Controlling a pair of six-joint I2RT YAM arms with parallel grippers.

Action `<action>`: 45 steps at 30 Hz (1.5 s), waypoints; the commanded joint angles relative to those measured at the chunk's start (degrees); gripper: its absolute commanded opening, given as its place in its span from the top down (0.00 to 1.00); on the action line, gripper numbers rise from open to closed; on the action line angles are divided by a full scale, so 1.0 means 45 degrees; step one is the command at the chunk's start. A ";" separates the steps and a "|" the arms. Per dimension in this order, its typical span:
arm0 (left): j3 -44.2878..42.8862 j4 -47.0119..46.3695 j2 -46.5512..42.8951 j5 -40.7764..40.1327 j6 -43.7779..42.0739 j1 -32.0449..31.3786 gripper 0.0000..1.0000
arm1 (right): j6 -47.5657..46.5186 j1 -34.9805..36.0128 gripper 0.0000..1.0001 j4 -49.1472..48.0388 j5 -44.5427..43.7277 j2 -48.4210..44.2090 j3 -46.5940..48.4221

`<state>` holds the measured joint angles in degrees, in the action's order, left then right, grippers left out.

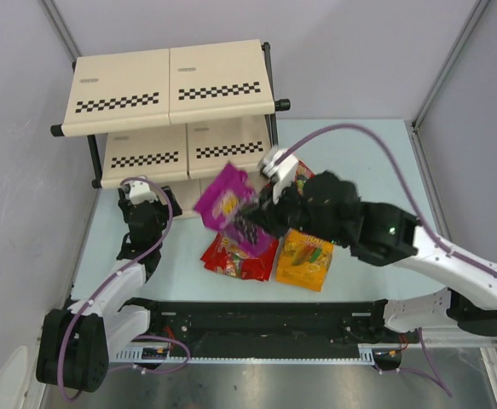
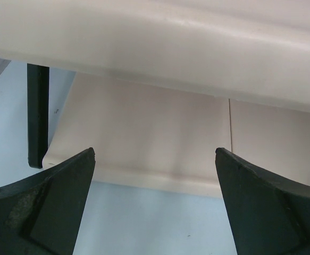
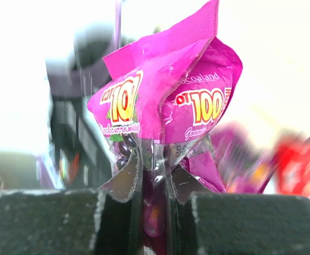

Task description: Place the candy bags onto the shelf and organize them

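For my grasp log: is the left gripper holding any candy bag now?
No, the left gripper is wide open with nothing between its jaws, and only the shelf shows ahead.

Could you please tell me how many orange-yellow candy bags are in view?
1: the orange-yellow bag lies on the table, right of the red bags; the right arm could hide another.

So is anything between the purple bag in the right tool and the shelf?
Nothing visible lies between the purple bag, pinched in the right tool, and the shelf; its top two boards look bare. The open left tool sits close to the lowest tier's left side, so go in right of it.
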<state>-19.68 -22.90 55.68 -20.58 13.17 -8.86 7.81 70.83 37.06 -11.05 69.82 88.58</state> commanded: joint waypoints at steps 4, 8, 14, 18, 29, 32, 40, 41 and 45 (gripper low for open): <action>-0.0157 -0.0244 0.0010 0.0022 0.0238 0.0133 0.00 | -0.2065 0.0022 1.00 -0.1848 -0.2683 0.3932 0.8508; -0.0158 -0.0244 0.0029 0.0022 0.0238 0.0153 0.00 | -0.2615 -0.0386 1.00 -0.3173 -0.2254 0.6375 1.1953; -0.0177 -0.0205 0.0010 0.0003 0.0257 0.0153 0.00 | 0.0098 -0.2535 1.00 -0.5809 0.0166 0.8174 1.2233; -0.0157 -0.0225 -0.0010 -0.0017 0.0277 0.0153 0.00 | 0.0080 -0.2653 1.00 -0.8890 0.0774 0.8604 1.1079; -0.0138 -0.0225 -0.0010 0.0003 0.0277 0.0173 0.00 | 0.3064 -0.4117 1.00 -1.0773 0.2319 0.9974 1.2310; -0.0138 -0.0264 0.0009 0.0022 0.0296 0.0173 0.00 | 0.3516 -0.4839 1.00 -1.1613 0.2260 0.9680 1.1393; -0.0216 -0.0322 0.0146 0.0081 0.0296 0.0173 0.00 | 0.5275 -0.6538 1.00 -1.1693 0.2299 0.9718 1.1430; -0.0216 -0.0322 0.0165 0.0081 0.0316 0.0173 0.00 | 0.5314 -0.6579 1.00 -1.1576 0.2318 0.9757 1.1449; -0.0197 -0.0322 0.0127 0.0061 0.0296 0.0173 0.00 | 0.5412 -0.6696 1.00 -1.1010 0.2299 0.9953 1.1371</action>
<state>-19.68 -22.92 56.36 -20.58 13.54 -8.80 28.95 39.83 -5.67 -1.15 117.95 138.58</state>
